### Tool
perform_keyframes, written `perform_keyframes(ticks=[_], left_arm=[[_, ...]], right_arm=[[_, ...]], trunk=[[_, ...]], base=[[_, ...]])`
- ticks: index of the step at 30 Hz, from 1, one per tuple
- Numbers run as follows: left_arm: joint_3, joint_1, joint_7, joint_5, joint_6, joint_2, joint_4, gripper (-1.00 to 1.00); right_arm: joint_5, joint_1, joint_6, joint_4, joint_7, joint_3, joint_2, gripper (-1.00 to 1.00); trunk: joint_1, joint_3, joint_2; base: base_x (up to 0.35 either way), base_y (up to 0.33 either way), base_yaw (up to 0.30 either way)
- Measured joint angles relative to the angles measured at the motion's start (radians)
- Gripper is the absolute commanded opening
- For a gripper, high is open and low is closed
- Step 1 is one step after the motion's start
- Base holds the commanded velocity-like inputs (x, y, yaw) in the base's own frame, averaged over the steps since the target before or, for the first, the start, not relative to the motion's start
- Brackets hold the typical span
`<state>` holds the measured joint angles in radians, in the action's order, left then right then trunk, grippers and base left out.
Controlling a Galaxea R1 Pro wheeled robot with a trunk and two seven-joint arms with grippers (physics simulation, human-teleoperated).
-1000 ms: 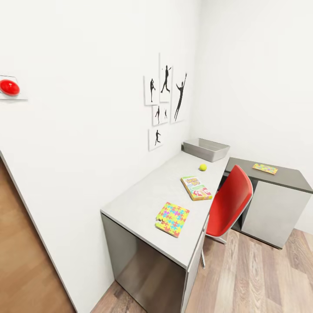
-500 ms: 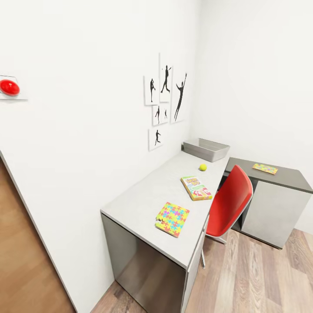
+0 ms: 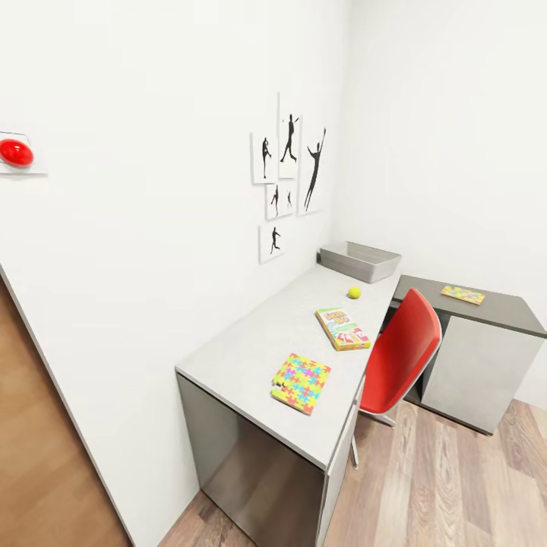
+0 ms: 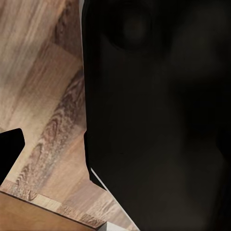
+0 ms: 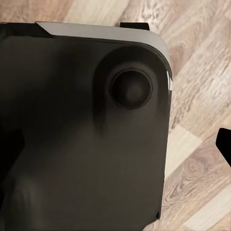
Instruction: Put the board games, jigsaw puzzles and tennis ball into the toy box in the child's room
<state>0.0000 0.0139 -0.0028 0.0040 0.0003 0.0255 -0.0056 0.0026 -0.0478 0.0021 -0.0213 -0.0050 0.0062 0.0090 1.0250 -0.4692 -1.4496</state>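
In the head view the table (image 3: 251,346) runs along the left wall of the child's room. The grey toy box (image 3: 361,260) stands at its far end, with the tennis ball (image 3: 355,292) just in front of it. A board game (image 3: 343,328) lies mid-table, and a jigsaw puzzle (image 3: 301,382) lies nearer me. The second jigsaw puzzle (image 3: 463,295) rests on the lower dark wing. The bed is out of view. My left gripper (image 4: 115,154) and right gripper (image 5: 115,144) hang over the wood floor beside my dark base, fingertips wide apart and holding nothing.
A red chair (image 3: 401,353) is tucked against the table's open side near the wing. Black silhouette prints (image 3: 289,175) hang on the wall. A red object (image 3: 17,153) sits on a small wall shelf at left, above a brown panel (image 3: 38,456). Wood floor (image 3: 448,486) lies at right.
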Motion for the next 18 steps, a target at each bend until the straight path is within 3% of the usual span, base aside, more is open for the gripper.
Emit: perform_keyframes(ticks=[7,18], left_arm=[[-0.001,0.000,-0.001,-0.004,0.001,0.000,0.000,1.00],[0.000,0.000,-0.001,-0.001,0.000,0.001,0.000,1.00]], right_arm=[[-0.001,-0.002,-0.001,-0.001,0.000,0.001,0.002,1.00],[0.000,-0.002,0.006,-0.002,0.003,-0.001,0.001,1.00]], trunk=[[0.000,0.000,0.000],[0.000,0.000,0.000]], base=[[0.000,0.000,-0.179],[0.000,0.000,-0.256]])
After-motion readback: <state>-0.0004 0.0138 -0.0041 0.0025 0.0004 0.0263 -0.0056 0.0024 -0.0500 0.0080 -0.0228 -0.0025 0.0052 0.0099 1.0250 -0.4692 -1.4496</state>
